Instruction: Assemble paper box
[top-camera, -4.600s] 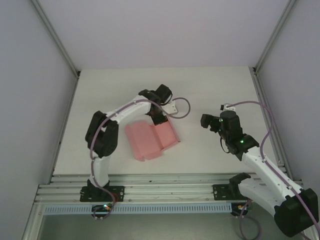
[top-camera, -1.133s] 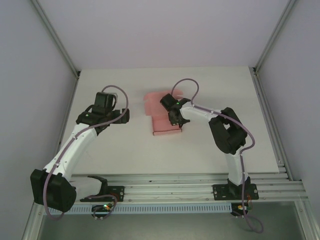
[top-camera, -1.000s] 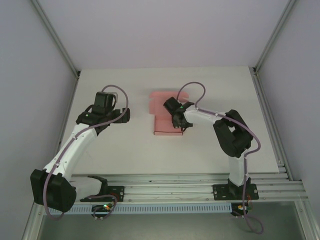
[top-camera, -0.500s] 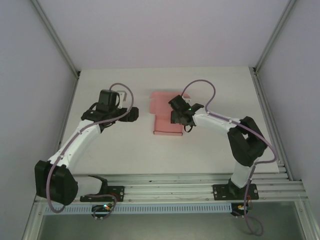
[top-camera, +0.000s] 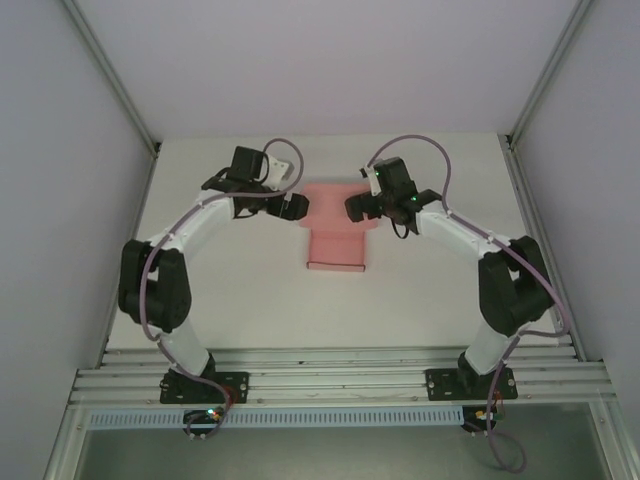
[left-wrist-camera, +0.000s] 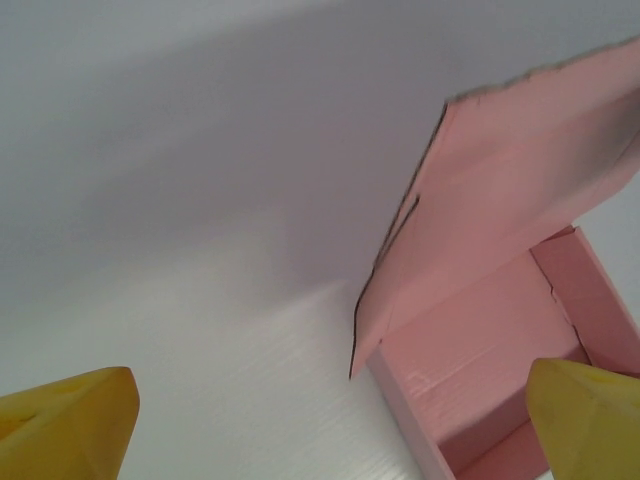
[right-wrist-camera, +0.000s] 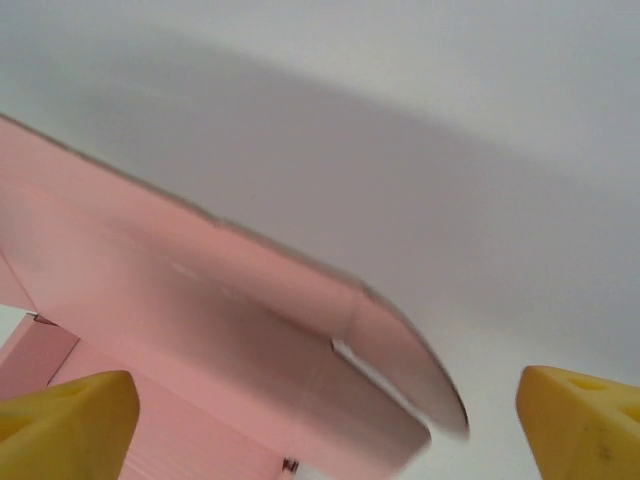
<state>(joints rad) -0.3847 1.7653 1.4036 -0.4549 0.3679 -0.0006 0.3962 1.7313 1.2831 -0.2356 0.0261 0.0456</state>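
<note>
Left jaws and right jaws both gape wide, grasping nothing. Each arm reaches far forward and bends inward at the wrist, left arm (top-camera: 190, 235) from one side, right arm (top-camera: 460, 232) from the other, flanking the paper box (top-camera: 336, 242). It sits on the table (top-camera: 250, 300) between them, its rear panel tilted up, close beside both jaws.

1. My left arm (top-camera: 200, 216) and right arm (top-camera: 455, 228) have white links and black joints.
2. A mauve cable (top-camera: 412, 138) loops off each wrist.
3. My yellow wedge fingertips (left-wrist-camera: 70, 425) sit in the wrist views' bottom corners.
</note>
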